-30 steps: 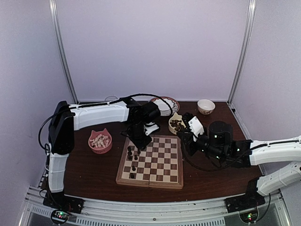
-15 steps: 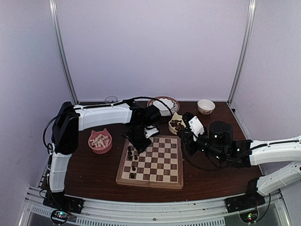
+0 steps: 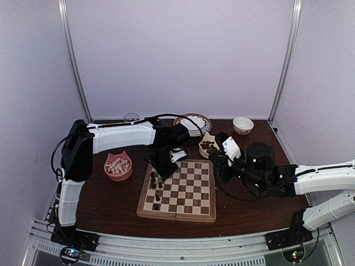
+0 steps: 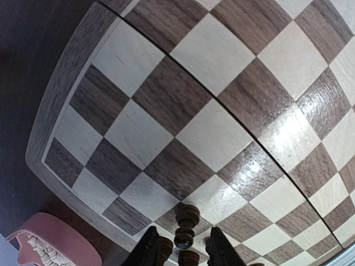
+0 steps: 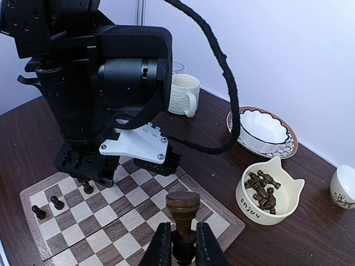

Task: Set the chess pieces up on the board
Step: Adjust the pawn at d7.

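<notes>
The board (image 3: 183,194) lies in the middle of the table, also seen in the left wrist view (image 4: 183,111) and the right wrist view (image 5: 111,221). Several dark chess pieces (image 3: 156,188) stand on its left columns. My left gripper (image 3: 162,166) hovers low over the far left corner, open. A dark pawn (image 4: 186,221) stands on a square between its fingers (image 4: 183,248), clear of both pads. My right gripper (image 5: 183,244) hangs over the board's far right corner, shut on a dark chess piece (image 5: 183,213) whose wide flat end points away from the fingers.
A cream cat-shaped bowl (image 3: 208,146) of dark pieces sits behind the board's right corner. A pink bowl (image 3: 117,166) of pale pieces is left of the board. A white bowl on a plate (image 3: 194,124), a small bowl (image 3: 242,125) and a white mug (image 5: 183,95) stand at the back.
My left gripper has moved slightly lower over the board. The right arm and its held piece have not moved.
</notes>
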Motion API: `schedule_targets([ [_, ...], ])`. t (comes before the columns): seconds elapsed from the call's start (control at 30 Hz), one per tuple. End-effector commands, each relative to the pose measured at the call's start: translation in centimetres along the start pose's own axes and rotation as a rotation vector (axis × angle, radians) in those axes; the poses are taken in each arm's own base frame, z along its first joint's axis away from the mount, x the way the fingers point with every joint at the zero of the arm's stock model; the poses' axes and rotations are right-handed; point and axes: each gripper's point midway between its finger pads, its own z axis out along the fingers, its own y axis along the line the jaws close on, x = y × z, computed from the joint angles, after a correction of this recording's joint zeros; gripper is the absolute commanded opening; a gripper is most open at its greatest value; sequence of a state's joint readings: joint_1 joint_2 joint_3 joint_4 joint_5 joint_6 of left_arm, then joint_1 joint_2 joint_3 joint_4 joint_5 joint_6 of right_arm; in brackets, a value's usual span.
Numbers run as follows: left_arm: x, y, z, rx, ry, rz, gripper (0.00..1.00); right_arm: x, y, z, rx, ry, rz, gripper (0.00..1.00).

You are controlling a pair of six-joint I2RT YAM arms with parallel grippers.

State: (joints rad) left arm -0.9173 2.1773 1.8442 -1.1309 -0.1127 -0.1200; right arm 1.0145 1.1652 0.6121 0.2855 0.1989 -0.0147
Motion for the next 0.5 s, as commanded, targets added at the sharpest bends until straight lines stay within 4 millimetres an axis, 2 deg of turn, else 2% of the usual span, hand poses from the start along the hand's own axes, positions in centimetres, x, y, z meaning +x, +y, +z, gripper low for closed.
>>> schedule_targets([
  [0.0, 0.02, 0.5, 0.59, -0.017, 0.022, 0.009, 0.34, -0.41, -0.2, -0.03, 0.006, -0.017, 0.018, 0.01],
  [0.2, 0.09, 0.6, 0.75, -0.022, 0.026, 0.009, 0.32, -0.46, -0.17, -0.06, 0.003, -0.018, 0.019, 0.01],
  [0.47, 0.33, 0.88, 0.72, -0.035, 0.036, 0.009, 0.22, -0.41, -0.15, -0.05, 0.003, -0.016, 0.018, 0.01],
])
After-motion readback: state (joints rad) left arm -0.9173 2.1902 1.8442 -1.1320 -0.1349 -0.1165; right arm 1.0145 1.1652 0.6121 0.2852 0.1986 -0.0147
